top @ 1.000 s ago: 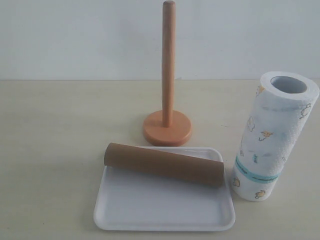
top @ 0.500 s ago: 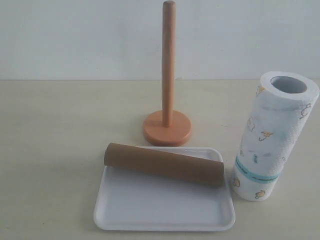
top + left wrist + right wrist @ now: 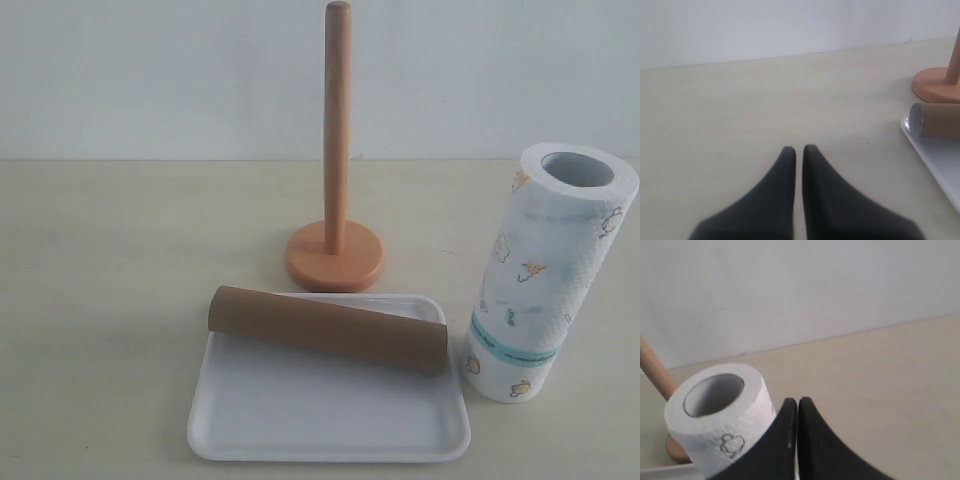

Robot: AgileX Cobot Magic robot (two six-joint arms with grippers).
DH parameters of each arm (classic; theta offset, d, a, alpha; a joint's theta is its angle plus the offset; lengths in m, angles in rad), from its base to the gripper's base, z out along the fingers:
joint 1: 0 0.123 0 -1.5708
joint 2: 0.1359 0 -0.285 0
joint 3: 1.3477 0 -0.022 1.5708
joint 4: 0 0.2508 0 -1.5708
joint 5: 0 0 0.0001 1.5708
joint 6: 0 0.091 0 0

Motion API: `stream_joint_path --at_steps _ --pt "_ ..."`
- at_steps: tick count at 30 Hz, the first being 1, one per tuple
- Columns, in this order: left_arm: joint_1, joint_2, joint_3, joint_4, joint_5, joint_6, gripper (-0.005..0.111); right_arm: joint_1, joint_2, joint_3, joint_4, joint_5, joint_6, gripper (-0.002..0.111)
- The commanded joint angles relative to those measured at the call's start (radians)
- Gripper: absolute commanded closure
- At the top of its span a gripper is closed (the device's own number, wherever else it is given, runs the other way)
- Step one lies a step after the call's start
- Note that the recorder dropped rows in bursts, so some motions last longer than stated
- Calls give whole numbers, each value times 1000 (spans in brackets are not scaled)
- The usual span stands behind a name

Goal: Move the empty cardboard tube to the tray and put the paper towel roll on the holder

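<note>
Exterior view: cardboard tube [image 3: 327, 329] on tray [image 3: 330, 415]; next, spread closed, empty left gripper [image 3: 799, 149], right gripper [image 3: 798, 401]; lift paper towel roll [image 3: 545, 290] onto holder [image 3: 337, 150].

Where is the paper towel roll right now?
In the exterior view, the paper towel roll stands on end at the right, off the holder, beside the tray.

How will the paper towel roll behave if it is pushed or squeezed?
The paper towel roll stands tall on its end, so a push near the top would probably tip it, and then it may roll. Its embossed paper looks soft and likely dents under a squeeze.
</note>
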Motion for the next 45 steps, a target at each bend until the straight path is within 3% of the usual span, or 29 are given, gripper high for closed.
stream_joint_path --at_steps 1,7,14,28,30,32,34,37,38,45 --pt "1 -4 4 -7 -1 -6 103 22 3 123 13 -135 2 108" --pt "1 -4 4 -7 -1 -6 103 157 3 284 1 -348 2 108" --pt "1 -4 4 -7 -1 -6 103 282 48 303 -51 -381 -8 108" --pt "1 -4 4 -7 -1 -6 103 293 426 303 -45 -602 -42 108" --pt "1 -4 4 -7 -1 -6 103 293 450 303 -45 -613 -37 101" --pt "1 -4 4 -7 -1 -6 103 293 453 303 -45 -613 -19 86" --pt "1 -4 4 -7 -1 -6 103 293 453 303 -45 -610 11 60" --pt "1 -4 4 -7 -1 -6 103 293 453 303 -51 -601 26 10" --pt "1 -4 4 -7 -1 -6 103 293 453 303 -63 -599 19 4" --pt "1 -4 4 -7 -1 -6 103 293 455 303 -70 -671 -15 5"
